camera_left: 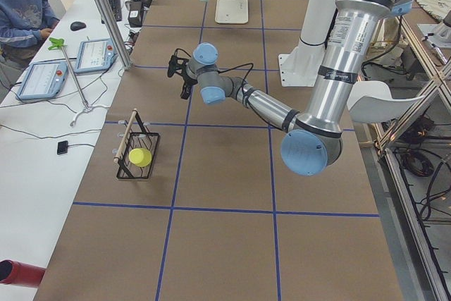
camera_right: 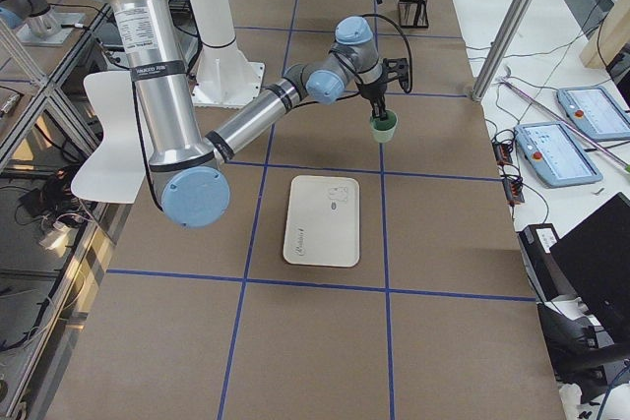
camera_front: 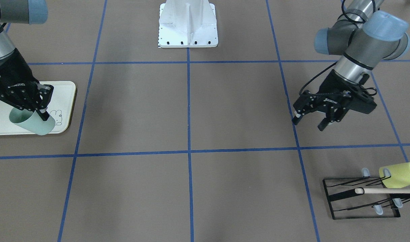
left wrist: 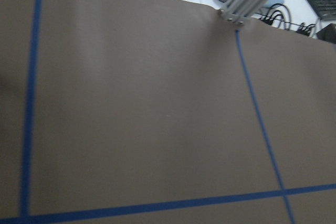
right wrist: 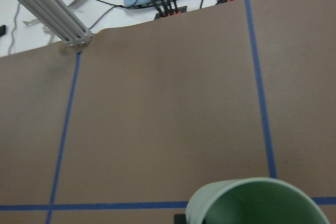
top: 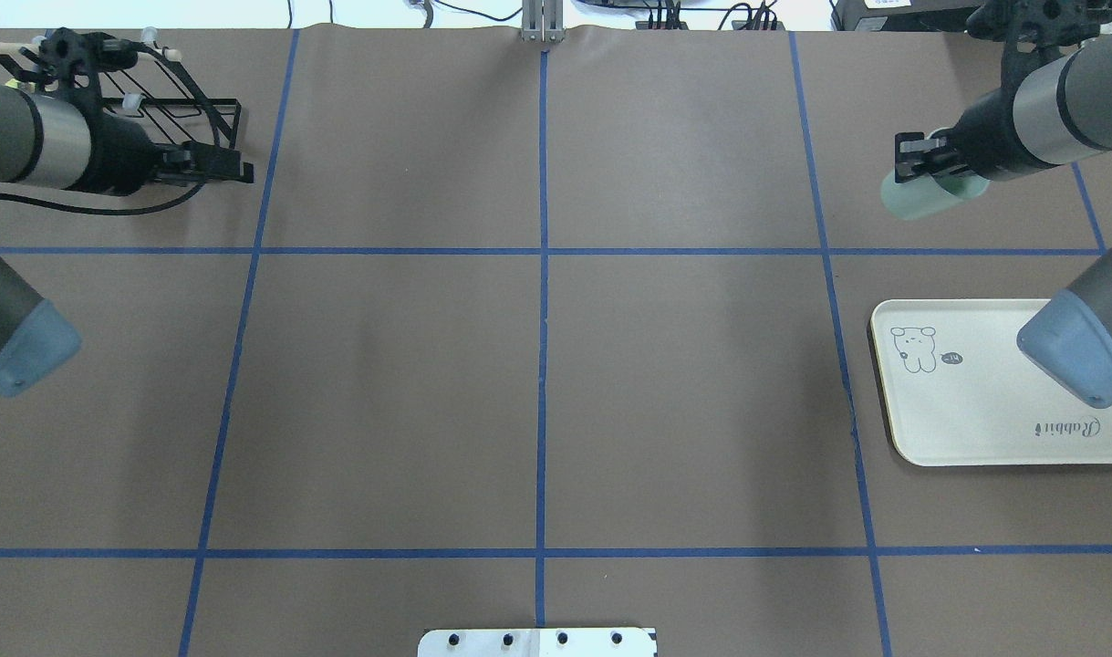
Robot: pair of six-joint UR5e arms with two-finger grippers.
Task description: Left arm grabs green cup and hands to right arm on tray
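Holding green cup [camera_front: 31, 123], right end effector [camera_front: 40, 112] clamped — handover apparently done; left end effector [camera_front: 308, 123] open, empty; tray [top: 975, 429] placement pending, 6 o'clock of cup.

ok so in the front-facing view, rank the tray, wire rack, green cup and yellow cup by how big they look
1. tray, though cut off at the frame edge
2. wire rack
3. green cup and yellow cup: look alike; the yellow one is cropped, so no ranking
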